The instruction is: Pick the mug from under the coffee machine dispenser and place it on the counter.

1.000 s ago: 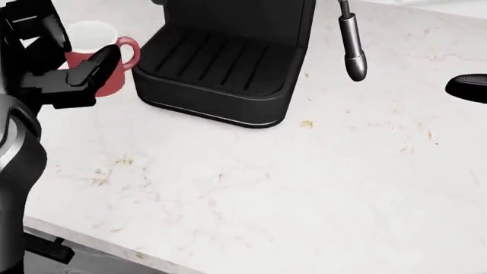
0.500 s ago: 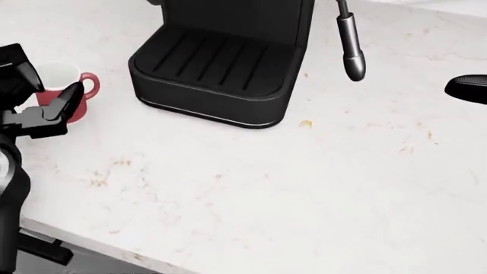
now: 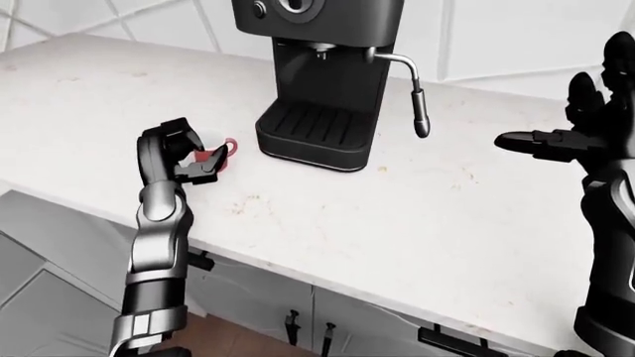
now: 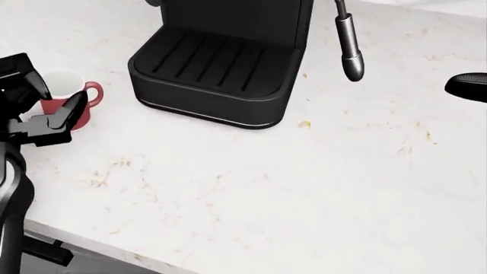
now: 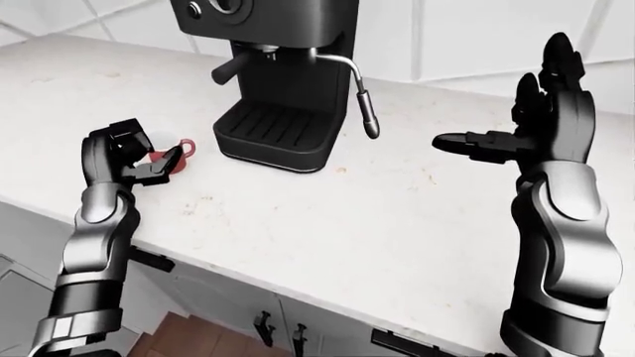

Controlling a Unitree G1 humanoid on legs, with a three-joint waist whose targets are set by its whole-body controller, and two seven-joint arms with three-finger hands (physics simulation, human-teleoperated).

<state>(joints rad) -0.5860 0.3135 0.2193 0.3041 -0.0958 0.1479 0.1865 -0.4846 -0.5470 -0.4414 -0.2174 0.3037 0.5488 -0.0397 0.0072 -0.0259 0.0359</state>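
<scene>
The red mug (image 4: 67, 81), white inside, stands upright at the left of the head view, left of the black coffee machine (image 3: 322, 67) and clear of its drip tray (image 4: 217, 63). My left hand (image 4: 49, 88) is shut on the mug, with one finger across its near side and the others behind it. The mug is low over the white counter (image 4: 304, 188); I cannot tell whether it touches. It also shows in the right-eye view (image 5: 176, 158). My right hand (image 5: 526, 123) is open and empty, raised over the counter at the right.
The machine's steam wand (image 4: 350, 48) hangs to the right of the drip tray. The counter's near edge runs along the bottom left of the head view, with cabinet fronts (image 3: 298, 327) below. A tiled wall (image 3: 516, 37) stands behind the machine.
My left hand has carried the mug leftward, away from the drip tray, then nearly stopped. The right hand has stayed put.
</scene>
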